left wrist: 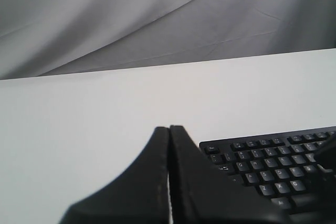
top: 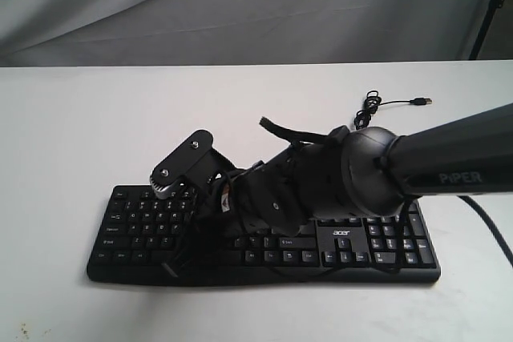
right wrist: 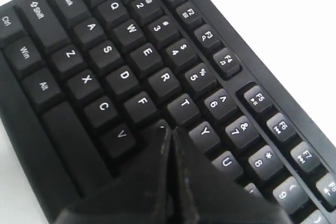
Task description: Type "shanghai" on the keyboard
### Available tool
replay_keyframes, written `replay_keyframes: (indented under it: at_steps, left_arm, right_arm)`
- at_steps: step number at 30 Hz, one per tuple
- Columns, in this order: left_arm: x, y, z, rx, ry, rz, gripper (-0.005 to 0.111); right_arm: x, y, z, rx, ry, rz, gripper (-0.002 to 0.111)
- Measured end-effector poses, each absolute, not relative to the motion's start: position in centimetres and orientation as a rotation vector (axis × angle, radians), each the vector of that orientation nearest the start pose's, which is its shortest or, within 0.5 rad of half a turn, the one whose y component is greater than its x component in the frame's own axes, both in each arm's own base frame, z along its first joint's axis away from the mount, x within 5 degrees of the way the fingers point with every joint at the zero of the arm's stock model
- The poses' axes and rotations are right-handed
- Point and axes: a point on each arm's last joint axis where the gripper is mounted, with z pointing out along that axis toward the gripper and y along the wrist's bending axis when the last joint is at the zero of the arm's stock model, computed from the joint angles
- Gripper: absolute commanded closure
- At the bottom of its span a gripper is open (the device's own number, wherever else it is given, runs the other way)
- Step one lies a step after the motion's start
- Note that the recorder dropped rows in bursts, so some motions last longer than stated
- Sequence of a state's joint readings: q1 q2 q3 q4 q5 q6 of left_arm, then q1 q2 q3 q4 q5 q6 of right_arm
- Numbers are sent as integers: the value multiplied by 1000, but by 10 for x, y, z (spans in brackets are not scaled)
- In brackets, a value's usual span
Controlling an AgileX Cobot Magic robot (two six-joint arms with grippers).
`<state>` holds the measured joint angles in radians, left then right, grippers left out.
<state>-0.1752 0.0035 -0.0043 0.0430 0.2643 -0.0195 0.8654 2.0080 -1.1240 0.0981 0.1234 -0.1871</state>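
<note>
The black keyboard (top: 140, 226) with white legends lies near the front edge of the white table (top: 72, 134). My right arm (top: 337, 178) reaches across it from the right and hides its middle keys. In the right wrist view my right gripper (right wrist: 169, 129) is shut, with its tip down among the keys (right wrist: 123, 74), between F, T, Y and V. I cannot tell whether it is pressing a key. My left gripper (left wrist: 169, 128) is shut on nothing and is held nearly level, well above the table top and well short of the Esc corner of the keyboard (left wrist: 273, 166).
The keyboard's thin black USB cable (top: 377, 104) lies coiled on the table behind the right arm, with its plug towards the right. A grey cloth backdrop (top: 240, 6) hangs behind the table's far edge.
</note>
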Motion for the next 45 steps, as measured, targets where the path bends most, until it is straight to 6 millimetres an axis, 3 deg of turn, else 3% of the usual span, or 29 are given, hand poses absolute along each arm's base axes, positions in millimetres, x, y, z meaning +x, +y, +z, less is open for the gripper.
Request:
replay_keyframes:
  at_steps: [19, 28, 32, 37, 41, 45]
  left_arm:
    - [54, -9, 191, 164, 1740, -102, 107]
    - [54, -9, 191, 164, 1740, -102, 107]
    - [54, -9, 191, 164, 1740, -102, 107]
    - [54, -9, 191, 164, 1740, -102, 107]
    - [54, -9, 191, 164, 1740, -102, 107]
    - [54, -9, 191, 164, 1740, -102, 107]
  right_arm:
    - [265, 302, 116, -1150, 2250, 323, 108]
    - [263, 301, 136, -1145, 2226, 336, 108]
    - [261, 316, 143, -1174, 2206, 353, 108]
    - [263, 353, 154, -1221, 2143, 393, 108]
    - [265, 385, 137, -1274, 2142, 404, 108]
    - [268, 390, 128, -1288, 2153, 398, 108]
